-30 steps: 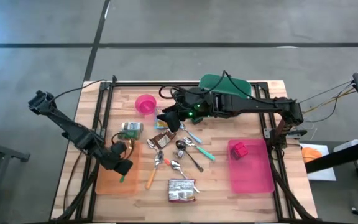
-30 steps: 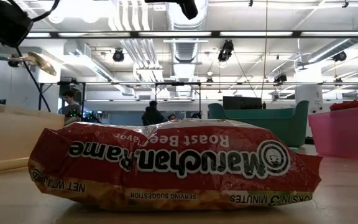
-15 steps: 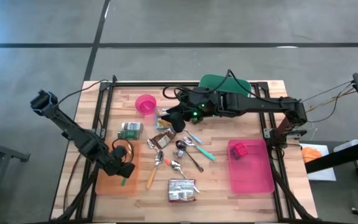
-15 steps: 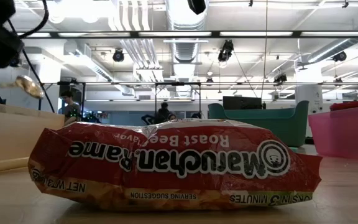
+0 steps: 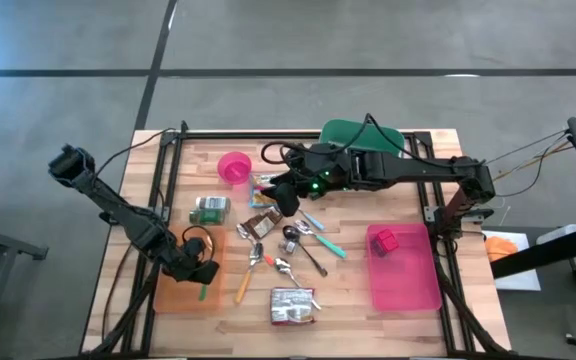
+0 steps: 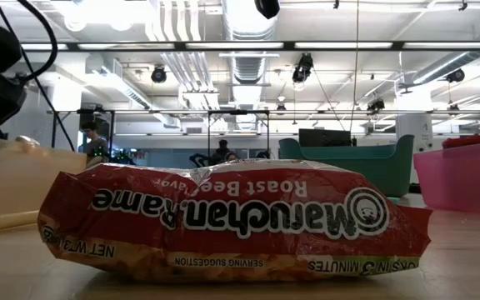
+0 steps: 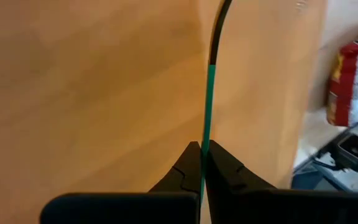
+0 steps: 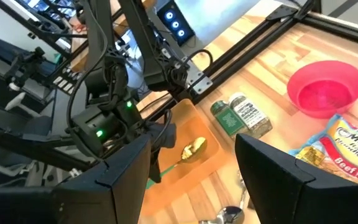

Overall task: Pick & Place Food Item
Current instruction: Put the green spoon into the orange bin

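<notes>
We see a grey concrete floor [image 5: 268,40] crossed by dark lines around the desk [image 5: 353,275], and white ceiling ducts [image 6: 244,62] under bright strip lights

Ramen packet [image 6: 232,221] fills low view, hiding table behind; cutlery pile [image 5: 293,245] perhaps spoons, too small

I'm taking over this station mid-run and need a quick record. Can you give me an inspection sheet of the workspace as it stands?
Surface: wooden table, black frame rails.
Job's things: ramen packet near front edge; second ramen packet by pink bowl; spice jar.
Clutter: spoons, orange tray, pink tray with red block, green bin.
Grippers: left gripper over orange tray, shut on green-handled spoon; right gripper open above second ramen packet.
Cables: black loop beside right arm.
Surroundings: person far behind.
</notes>
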Available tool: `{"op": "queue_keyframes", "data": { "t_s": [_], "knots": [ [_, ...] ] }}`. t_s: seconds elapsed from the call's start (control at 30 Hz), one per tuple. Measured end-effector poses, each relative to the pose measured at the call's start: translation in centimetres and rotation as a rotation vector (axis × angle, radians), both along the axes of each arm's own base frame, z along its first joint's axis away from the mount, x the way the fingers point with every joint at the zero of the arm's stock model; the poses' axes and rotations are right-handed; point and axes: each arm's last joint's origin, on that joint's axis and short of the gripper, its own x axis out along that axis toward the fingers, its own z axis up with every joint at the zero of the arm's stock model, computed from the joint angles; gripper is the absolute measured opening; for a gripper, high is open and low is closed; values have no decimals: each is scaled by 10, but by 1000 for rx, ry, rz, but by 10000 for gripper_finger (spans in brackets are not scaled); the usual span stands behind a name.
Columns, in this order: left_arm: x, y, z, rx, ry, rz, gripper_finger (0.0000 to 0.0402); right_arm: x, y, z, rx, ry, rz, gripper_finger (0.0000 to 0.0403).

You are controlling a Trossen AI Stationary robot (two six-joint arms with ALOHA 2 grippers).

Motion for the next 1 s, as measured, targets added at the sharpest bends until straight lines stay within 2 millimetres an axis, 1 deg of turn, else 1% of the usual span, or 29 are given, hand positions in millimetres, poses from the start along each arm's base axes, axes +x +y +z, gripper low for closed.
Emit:
{"op": "queue_keyframes", "data": {
  "t_s": [0.33, 0.7, 1.0],
  "knots": [
    [4, 6, -3, 19, -1, 17, 0, 0, -1, 0, -30, 2, -13, 231],
    [8, 22, -7, 84, 40, 13, 0, 0, -4, 0, -52, 4, -37, 231],
    [9, 25, -7, 89, 35, -11, 0, 0, -8, 0, -45, 3, -51, 231]
  ]
}}
